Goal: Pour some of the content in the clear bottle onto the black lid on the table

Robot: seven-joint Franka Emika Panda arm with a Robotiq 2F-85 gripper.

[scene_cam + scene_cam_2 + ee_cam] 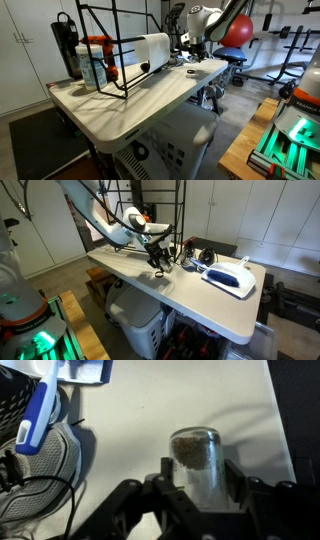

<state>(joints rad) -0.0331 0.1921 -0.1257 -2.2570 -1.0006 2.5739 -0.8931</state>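
the clear bottle [195, 452] sits clamped in the gripper [198, 482] over the table [150, 110]; in an exterior view a wire rack [105, 55] stands on that table, a roll [152, 48] just beside.

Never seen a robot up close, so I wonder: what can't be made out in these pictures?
- Small flat black lid: seen only in the exterior views, outside the wrist view.
- Small clear bottle: wrist view, base hidden behind the claw, which grips it.
- Its brown content: blurred in wrist view.
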